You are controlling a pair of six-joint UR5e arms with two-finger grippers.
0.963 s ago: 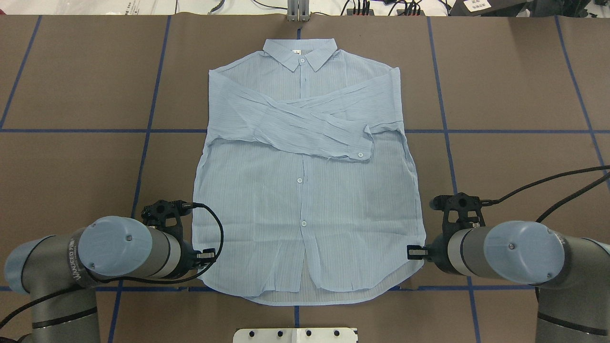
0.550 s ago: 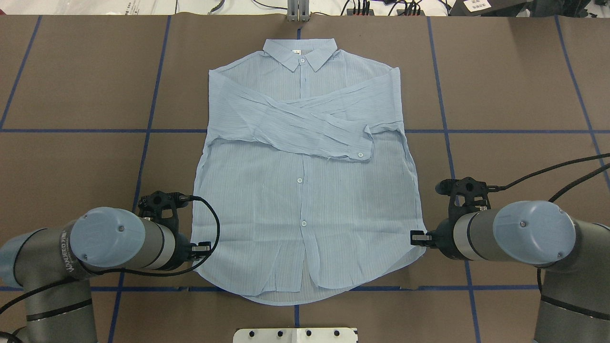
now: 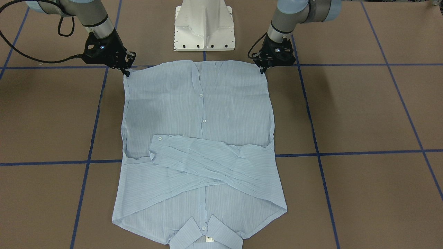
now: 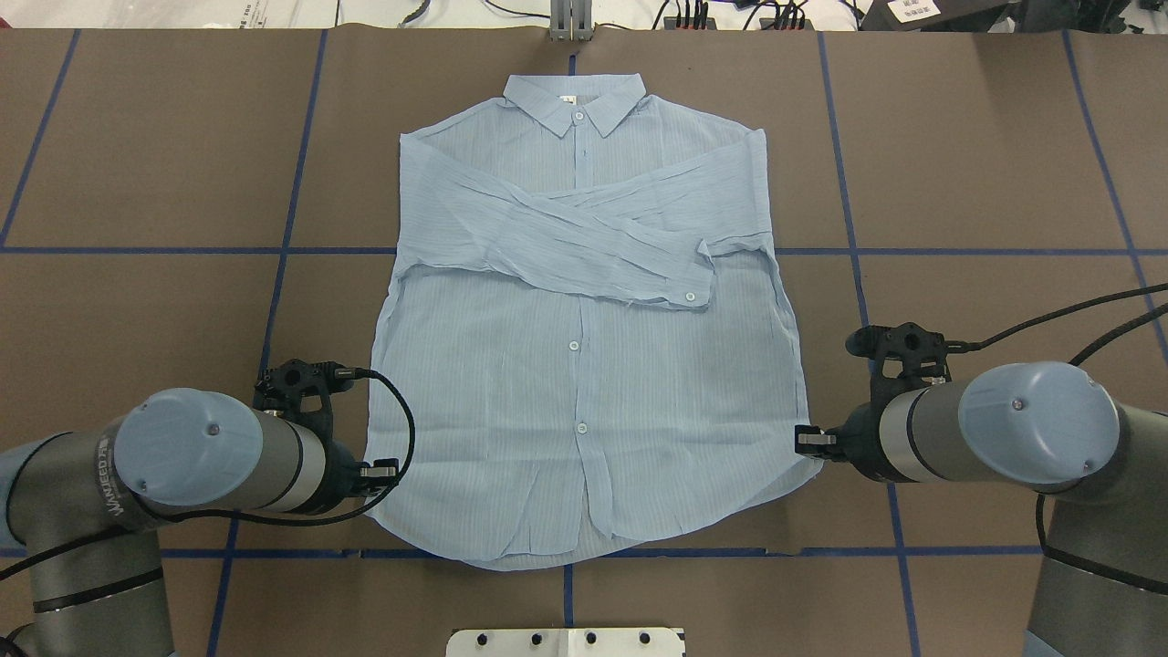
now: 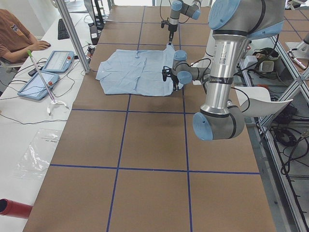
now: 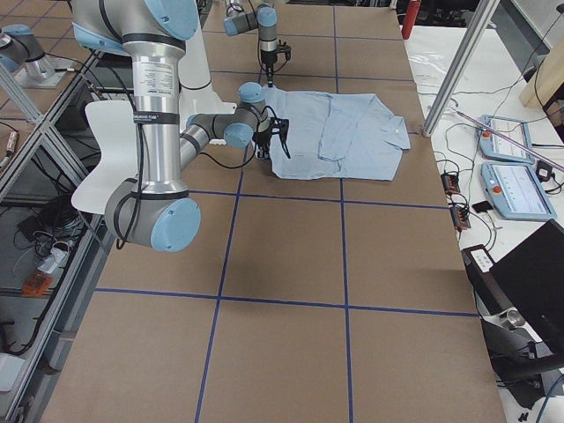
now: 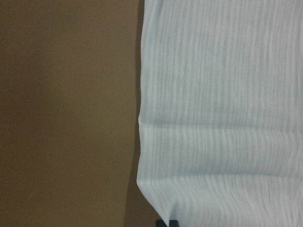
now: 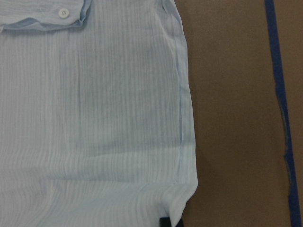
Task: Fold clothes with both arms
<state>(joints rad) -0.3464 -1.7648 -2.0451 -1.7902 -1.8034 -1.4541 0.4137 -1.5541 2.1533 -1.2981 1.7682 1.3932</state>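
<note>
Shirt: the light-blue striped shirt [image 4: 584, 365] lies flat, front up, on the brown table [image 4: 137, 137]. Its collar [image 4: 575, 100] is at the far edge from the robot and its hem is nearest the white pedestal [image 3: 204, 27].
Sleeves: both sleeves [image 4: 593, 246] are folded across the chest and cross each other. I see one cuff button [image 4: 690, 296] on the upper one.
Left gripper: the left gripper [image 3: 262, 70] sits at the hem corner on the robot's left. I judge it closed on that corner; its wrist view shows the fabric running down to a dark fingertip [image 7: 168, 222].
Right gripper: the right gripper [image 3: 126, 72] sits at the opposite hem corner and is likewise clamped on the cloth, with one dark fingertip [image 8: 165, 222] under the edge.
Writing, arm: the sleeve of the left arm [image 4: 109, 484] bears lettering I read as roughly "WANJEED"; the smaller characters are illegible.
Writing, garment: the white neck tag [image 3: 209, 238] carries small marks I cannot read.
Table markings: blue tape lines [image 4: 958, 251] form a grid.
Surroundings: a person [image 5: 14, 34] sits at the side bench near two tablets [image 5: 58, 60].
</note>
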